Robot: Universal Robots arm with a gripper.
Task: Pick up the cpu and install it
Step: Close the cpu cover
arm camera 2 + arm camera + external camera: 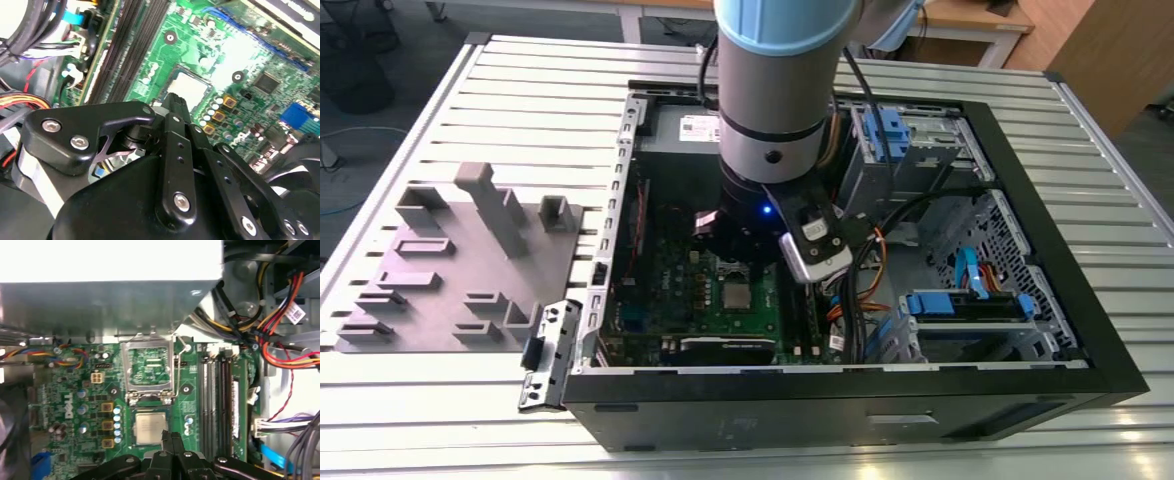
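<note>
The cpu (pixel 151 429), a small square chip with a pale silver top, lies flat in its socket on the green motherboard (pixel 65 390). It also shows in the exterior view (pixel 738 296) and in the second wrist view (pixel 192 86). My gripper (pixel 171 437) hangs just over the chip's edge, its two black fingers pressed together with nothing between them; its tip (pixel 175 98) sits close above the chip. The shiny socket frame (pixel 148 371) stands flipped open beside the cpu, with its lever (pixel 176 360) raised.
The open black PC case (pixel 1041 290) walls in the arm on all sides. Memory slots (pixel 217 400) and cable bundles (pixel 280 325) lie beside the socket. A grey box with a white label (pixel 687 128) sits at the case's far end. A grey fixture plate (pixel 454 270) lies on the exterior view's left.
</note>
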